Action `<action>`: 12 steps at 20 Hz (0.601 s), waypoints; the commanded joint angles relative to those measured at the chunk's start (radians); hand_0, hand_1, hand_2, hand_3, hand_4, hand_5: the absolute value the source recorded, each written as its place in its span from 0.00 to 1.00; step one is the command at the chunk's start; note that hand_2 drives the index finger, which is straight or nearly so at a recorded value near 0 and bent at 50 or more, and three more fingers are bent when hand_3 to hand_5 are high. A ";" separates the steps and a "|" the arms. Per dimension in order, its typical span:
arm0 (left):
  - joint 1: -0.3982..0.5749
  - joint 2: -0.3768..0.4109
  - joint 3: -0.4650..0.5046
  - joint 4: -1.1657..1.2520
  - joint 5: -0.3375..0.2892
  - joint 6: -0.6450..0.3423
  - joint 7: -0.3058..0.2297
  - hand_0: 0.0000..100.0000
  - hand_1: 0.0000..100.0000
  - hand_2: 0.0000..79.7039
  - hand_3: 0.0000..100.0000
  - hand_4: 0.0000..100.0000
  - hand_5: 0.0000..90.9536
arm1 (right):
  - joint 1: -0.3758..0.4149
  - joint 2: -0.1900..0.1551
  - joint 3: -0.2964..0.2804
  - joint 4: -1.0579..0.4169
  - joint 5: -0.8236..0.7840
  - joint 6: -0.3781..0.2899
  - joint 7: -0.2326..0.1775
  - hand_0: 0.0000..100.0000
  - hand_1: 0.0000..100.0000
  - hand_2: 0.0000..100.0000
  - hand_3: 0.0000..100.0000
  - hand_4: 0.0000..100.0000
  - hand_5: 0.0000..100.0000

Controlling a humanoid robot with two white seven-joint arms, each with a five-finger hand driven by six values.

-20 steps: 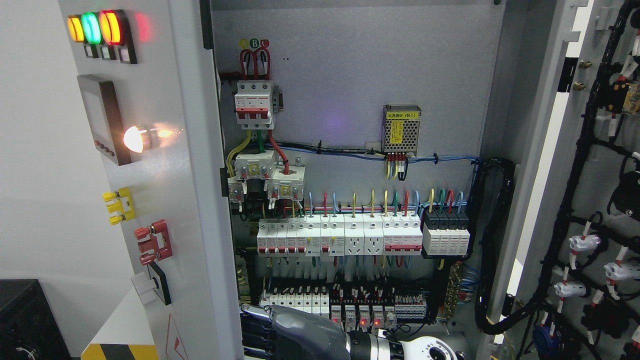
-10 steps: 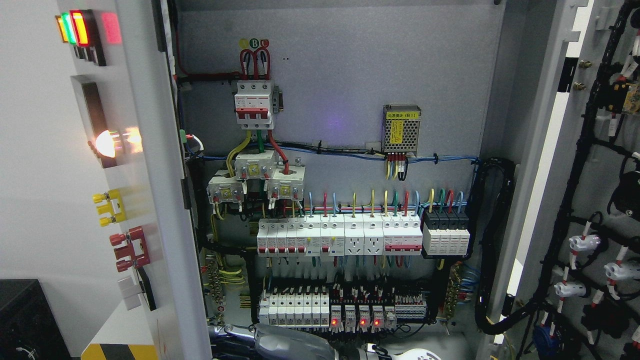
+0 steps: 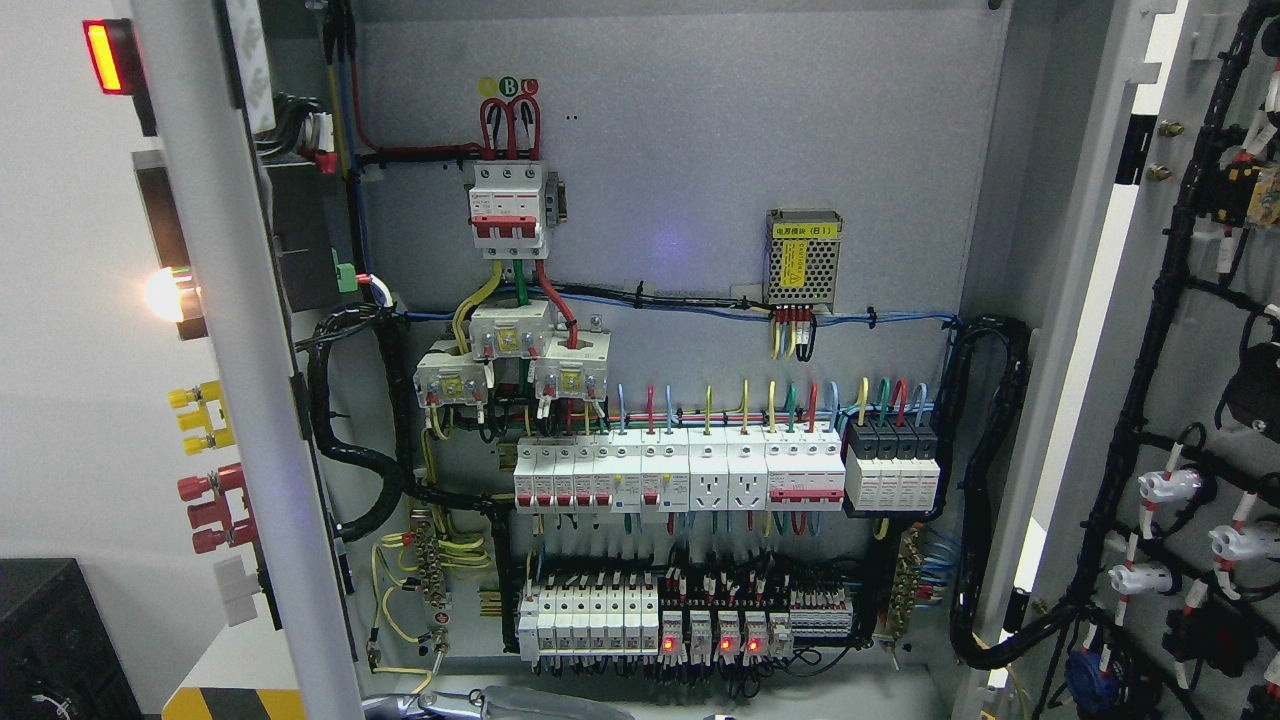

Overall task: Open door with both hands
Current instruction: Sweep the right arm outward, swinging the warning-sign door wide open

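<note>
The grey left door [image 3: 245,400] of the electrical cabinet stands swung far out, and I see it almost edge-on, with its lamps and red and yellow switches [image 3: 205,500] facing left. The right door [image 3: 1190,330] is wide open at the right, showing black cable looms on its inside. Only a grey sliver of my right hand [image 3: 500,705] shows at the bottom edge, just right of the left door's lower end. Whether it touches the door is hidden. My left hand is out of view.
Inside, the back panel [image 3: 680,150] carries rows of breakers [image 3: 680,475], relays with red lights [image 3: 710,640] and coloured wiring. A black box [image 3: 50,640] and a yellow-black striped edge [image 3: 235,703] sit at the lower left, outside the left door.
The left door has swung further open to the left, uncovering more wiring behind it. My right hand has moved left and sunk almost out of the picture at the bottom.
</note>
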 commanded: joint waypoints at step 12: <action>0.028 0.000 0.000 0.000 0.002 0.000 -0.005 0.12 0.56 0.00 0.00 0.00 0.00 | -0.006 0.101 0.105 0.021 0.026 0.011 -0.004 0.10 0.13 0.00 0.00 0.00 0.00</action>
